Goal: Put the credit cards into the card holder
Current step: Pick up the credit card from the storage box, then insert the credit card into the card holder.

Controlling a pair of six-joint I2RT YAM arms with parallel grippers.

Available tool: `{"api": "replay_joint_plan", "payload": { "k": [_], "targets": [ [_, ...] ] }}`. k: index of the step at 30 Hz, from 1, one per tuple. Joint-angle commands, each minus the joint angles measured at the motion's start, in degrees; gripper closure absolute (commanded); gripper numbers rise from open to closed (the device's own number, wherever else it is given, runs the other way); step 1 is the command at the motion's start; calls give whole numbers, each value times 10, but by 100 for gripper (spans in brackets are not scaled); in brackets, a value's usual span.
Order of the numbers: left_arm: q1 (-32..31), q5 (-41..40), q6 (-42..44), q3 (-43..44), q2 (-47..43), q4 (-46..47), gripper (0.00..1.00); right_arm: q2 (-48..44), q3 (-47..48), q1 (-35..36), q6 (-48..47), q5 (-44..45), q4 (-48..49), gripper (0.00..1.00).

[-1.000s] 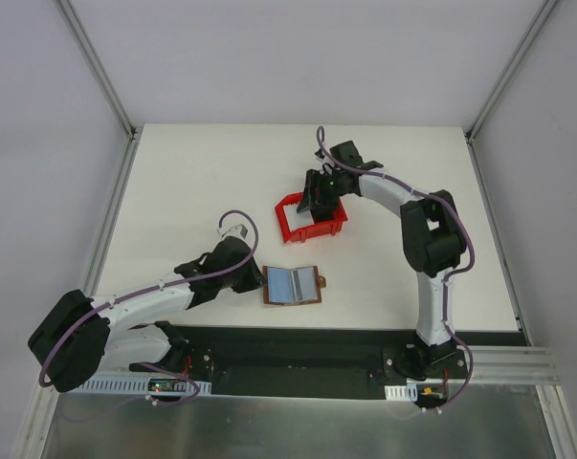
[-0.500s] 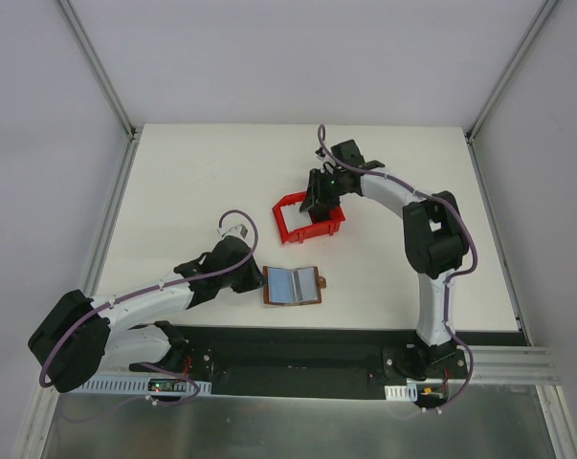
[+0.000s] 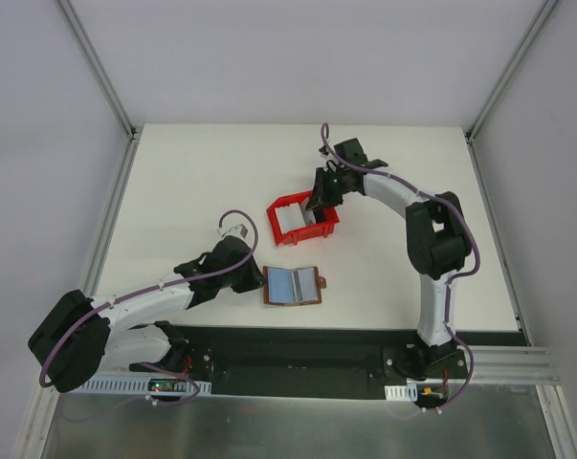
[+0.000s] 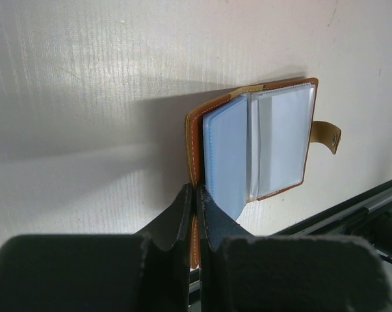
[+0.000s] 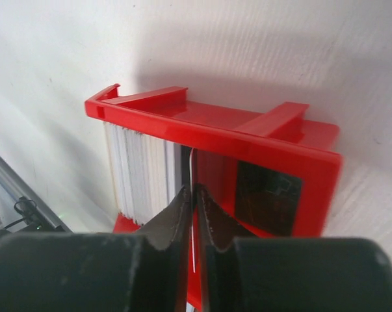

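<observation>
Credit cards [image 5: 140, 172] are stacked in the red bin [image 5: 248, 133], one card [image 5: 192, 166] pinched by the nearly closed right gripper [image 5: 194, 194]; card holder [image 3: 294, 285] is clamped by the left gripper [image 4: 196, 192]. Packed-in neighbours could get dragged out too.

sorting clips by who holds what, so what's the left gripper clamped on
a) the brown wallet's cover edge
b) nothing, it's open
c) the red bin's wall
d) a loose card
a: the left gripper is shut on the brown cover edge of the open wallet; the right gripper pinches a card in the red bin.
</observation>
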Motion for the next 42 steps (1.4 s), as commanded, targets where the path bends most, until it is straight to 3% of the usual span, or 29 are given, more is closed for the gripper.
{"api": "replay_joint_plan", "payload": {
  "k": [1,3,10,17,23,29,35,42],
  "targets": [
    [5,7,12,15,-2,1,100,-51,7,-2,-12,35,-11,96],
    [4,7,11,12,-2,1,100,-58,14,-2,-22,60,-18,100],
    [4,4,10,4,-5,1,100,-94,22,0,-53,121,-27,100],
    [4,0,8,-5,-8,1,100,-185,-3,-3,-56,119,-21,100],
    [4,-6,1,-16,-9,1,100,-313,-168,10,45,54,85,100],
    [4,-8,-4,-27,-6,4,100,-407,-353,89,151,51,197,100],
    [4,-4,-13,-34,1,12,100,-401,-458,165,228,61,301,100],
    [4,-1,-21,-34,8,17,100,-346,-530,196,292,88,388,99]
  ]
}}
